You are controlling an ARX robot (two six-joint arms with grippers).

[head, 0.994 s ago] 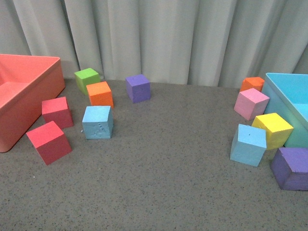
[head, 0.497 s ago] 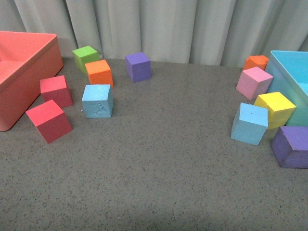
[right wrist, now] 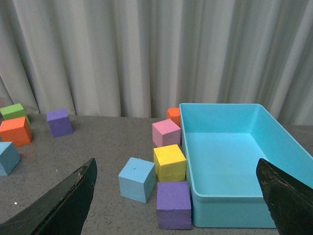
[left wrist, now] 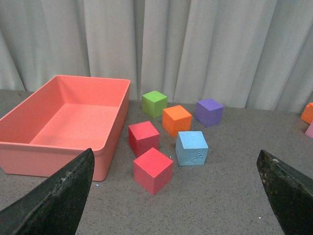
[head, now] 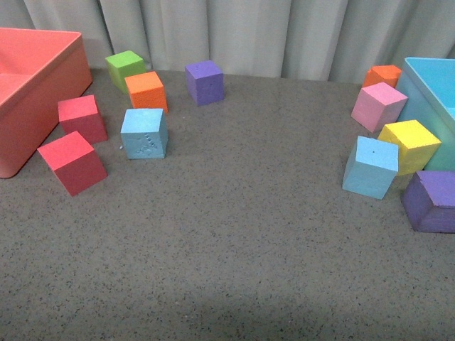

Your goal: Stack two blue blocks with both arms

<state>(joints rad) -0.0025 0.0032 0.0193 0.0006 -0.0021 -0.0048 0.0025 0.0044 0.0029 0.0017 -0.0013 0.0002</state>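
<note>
Left gripper (left wrist: 175, 150): we read its two black fingers (left wrist: 54, 196) at opposite sides of the left wrist view, spread wide with nothing between them. Right gripper (right wrist: 176, 159): we read the same condition, fingers (right wrist: 58, 200) far apart and gripping nothing.

In the front view we locate the dented blue block (head: 144, 133) in the upper left part of the frame, resting on the grey table (head: 234, 234). It lies just below the orange cube (head: 146, 91) and to the right of two red cubes (head: 82, 118). Small dents mark its front face.

We locate the smooth blue block (head: 370, 167) at the right of the frame, mid-height, with a dark dot on its top face. It sits just beside the yellow cube (head: 409, 145) and near a purple cube (head: 432, 201); the cyan bin (head: 434, 99) occupies the right edge.

Both blue blocks are well apart, each flat on the table, unstacked.
</note>
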